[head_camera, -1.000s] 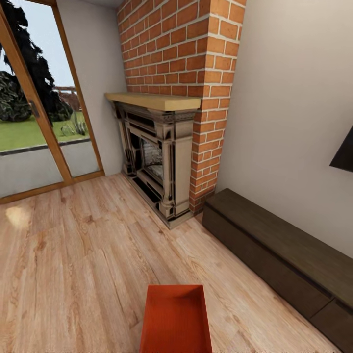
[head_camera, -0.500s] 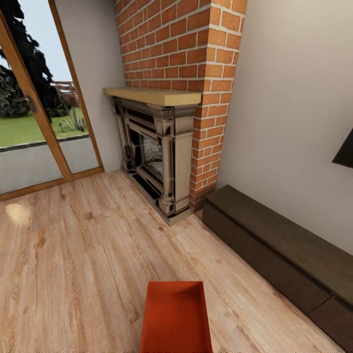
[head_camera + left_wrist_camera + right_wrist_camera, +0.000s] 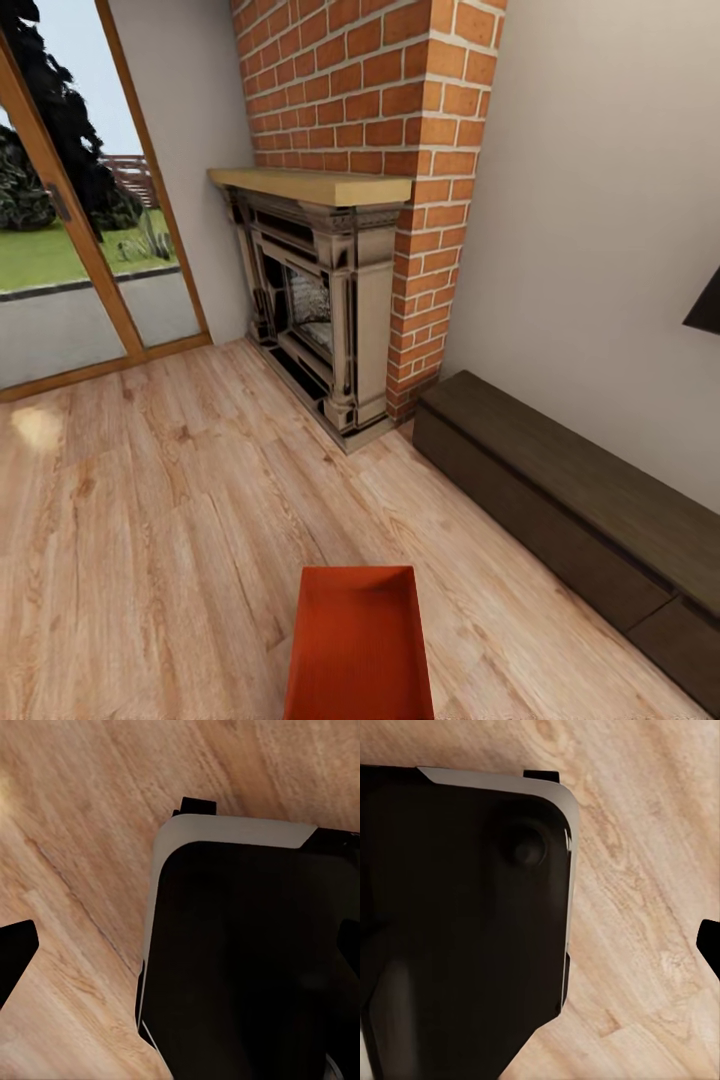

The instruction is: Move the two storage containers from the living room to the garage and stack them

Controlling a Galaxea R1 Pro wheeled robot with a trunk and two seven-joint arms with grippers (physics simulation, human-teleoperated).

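Orange-red plastic shows at the bottom middle of the head view: one open-top bin (image 3: 360, 645) sits low in front of the robot, its long side running away from the camera and its near end cut off by the picture's edge. What holds it up cannot be seen. Under and around it lies the light wood plank floor (image 3: 150, 520) of the living room.

Ahead stands a red brick chimney (image 3: 400, 120) with a pale wooden mantel (image 3: 315, 185) over a dark, ornate fireplace (image 3: 310, 310). To its left are wood-framed glass doors (image 3: 70, 230), with grass and dark trees outside. To its right, along the plain pale wall (image 3: 600, 220), runs a low dark brown cabinet (image 3: 570, 510).

In the left wrist view, a large black body with a pale grey rim (image 3: 247, 952) hangs over the planks, and a black finger tip (image 3: 15, 956) pokes in at each side edge. In the right wrist view, a matching black body (image 3: 465, 915) covers much of the floor, with another black tip (image 3: 710, 945) at the edge. The left gripper's fingers are apart; whether the right gripper's are apart or together cannot be told, since only one tip of it is visible.
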